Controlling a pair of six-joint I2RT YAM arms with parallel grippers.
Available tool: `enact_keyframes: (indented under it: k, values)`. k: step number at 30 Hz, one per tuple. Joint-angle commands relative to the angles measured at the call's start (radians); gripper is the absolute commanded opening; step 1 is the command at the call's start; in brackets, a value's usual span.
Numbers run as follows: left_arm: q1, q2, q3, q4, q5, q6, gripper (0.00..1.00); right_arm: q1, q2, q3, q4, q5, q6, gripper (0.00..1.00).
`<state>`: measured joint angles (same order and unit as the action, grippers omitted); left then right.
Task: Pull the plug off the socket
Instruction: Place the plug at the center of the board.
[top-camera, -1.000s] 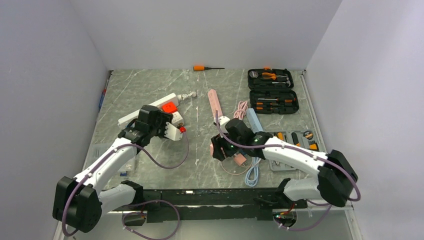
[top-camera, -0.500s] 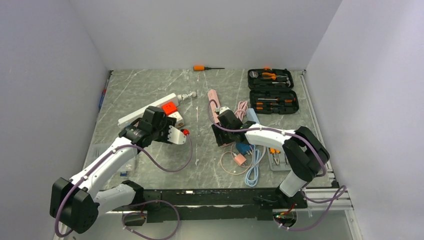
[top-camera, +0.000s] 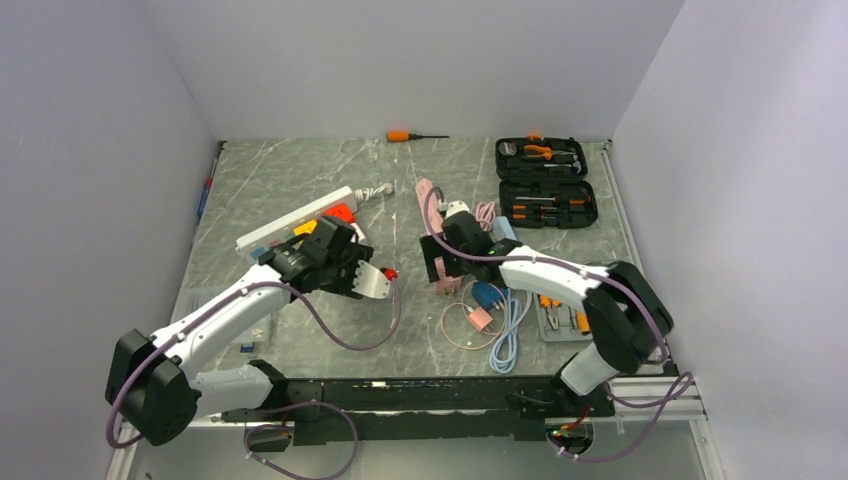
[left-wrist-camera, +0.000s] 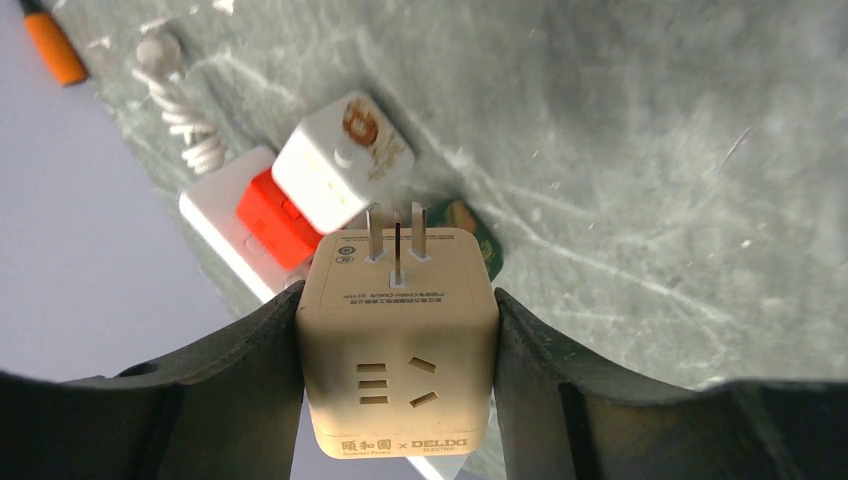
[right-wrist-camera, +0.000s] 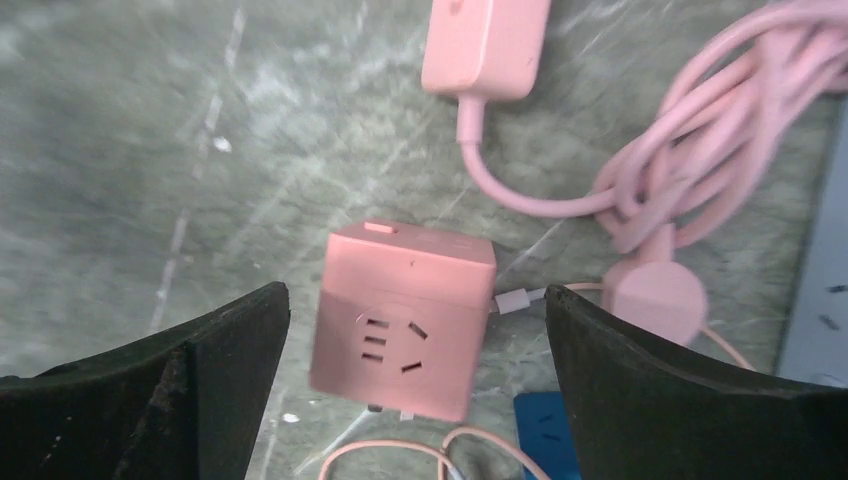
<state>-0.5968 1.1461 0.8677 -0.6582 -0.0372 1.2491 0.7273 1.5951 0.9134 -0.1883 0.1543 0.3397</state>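
Beyond your left gripper (left-wrist-camera: 397, 330) lay the white power strip (left-wrist-camera: 215, 225), a red cube (left-wrist-camera: 270, 215) on it and a white cube (left-wrist-camera: 340, 160) beside it; right of your right gripper (right-wrist-camera: 415, 330), the pink cable coil (right-wrist-camera: 690, 190). The left gripper clamped the cream plug cube (left-wrist-camera: 397, 360), prongs clear of the strip. The right stood wide open around the pink socket cube (right-wrist-camera: 402, 320), which touched neither finger.

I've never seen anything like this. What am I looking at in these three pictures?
Two robot arms are bolted to a table. One picture looks down from above; the other two come from a camera on each wrist. The left fingers clamp a beige cube plug, its prongs bare, out of the white power strip. The right fingers stand open over a pink cube plug, holding nothing. Tool cases and an orange screwdriver lie at the back.
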Motion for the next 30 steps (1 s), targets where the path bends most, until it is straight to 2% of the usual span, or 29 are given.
enact_keyframes:
  k: [1, 4, 7, 12, 25, 27, 28, 29, 30]
  values:
    - [-0.080, 0.075, 0.103, -0.064, 0.035, -0.125, 0.34, -0.017, -0.194, 0.039, -0.008, 0.073, 0.025, 1.00]
    - [-0.142, 0.154, 0.154, -0.099, 0.085, -0.239, 0.34, -0.042, -0.315, 0.043, -0.043, 0.119, 0.012, 1.00]
    - [-0.191, 0.241, 0.186, -0.085, 0.110, -0.417, 0.37, -0.089, -0.411, 0.052, -0.096, 0.159, -0.010, 1.00]
    - [-0.239, 0.386, 0.245, -0.040, 0.167, -0.598, 0.40, -0.130, -0.519, 0.000, -0.108, 0.153, 0.040, 1.00]
    - [-0.353, 0.684, 0.507, -0.043, 0.227, -0.694, 0.49, -0.153, -0.579, -0.121, -0.072, 0.194, 0.098, 1.00]
    - [-0.366, 0.709, 0.530, -0.046, 0.235, -0.695, 0.55, -0.157, -0.581, -0.126, -0.072, 0.204, 0.103, 1.00]
    - [-0.368, 0.717, 0.534, -0.044, 0.247, -0.695, 0.62, -0.160, -0.582, -0.130, -0.069, 0.207, 0.107, 1.00]
    - [-0.369, 0.725, 0.535, -0.045, 0.265, -0.693, 0.74, -0.162, -0.584, -0.133, -0.066, 0.209, 0.109, 1.00]
    - [-0.370, 0.730, 0.538, -0.052, 0.281, -0.690, 0.93, -0.163, -0.586, -0.135, -0.064, 0.209, 0.110, 1.00]
